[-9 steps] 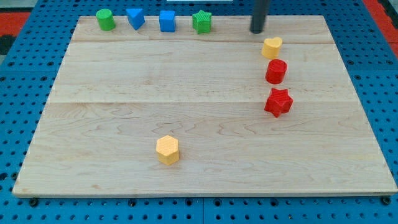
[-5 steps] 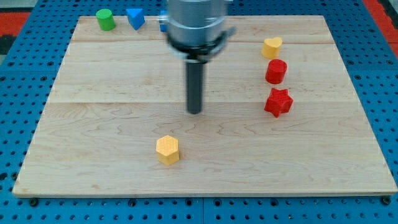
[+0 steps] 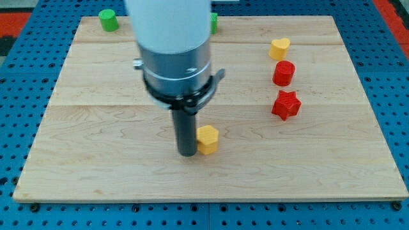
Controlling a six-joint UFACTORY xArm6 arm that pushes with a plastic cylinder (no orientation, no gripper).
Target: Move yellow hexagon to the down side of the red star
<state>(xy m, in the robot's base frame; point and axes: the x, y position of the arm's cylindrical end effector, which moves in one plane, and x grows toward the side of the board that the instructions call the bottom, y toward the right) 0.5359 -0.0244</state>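
Note:
The yellow hexagon [image 3: 207,139] lies on the wooden board [image 3: 96,140] below its middle. My tip [image 3: 186,153] stands right against the hexagon's left side. The red star [image 3: 285,105] sits at the view's right, well to the right of the hexagon and a little higher. The arm's body hides the top middle of the board.
A red cylinder [image 3: 284,73] and a yellow heart [image 3: 279,48] sit in a column above the red star. A green cylinder [image 3: 108,20] stands at the top left. A green block [image 3: 213,22] peeks out beside the arm at the top.
My tip moved from the top right, across the board to the hexagon's left. The yellow hexagon has slid to the right and slightly up. The arm now hides the blue blocks.

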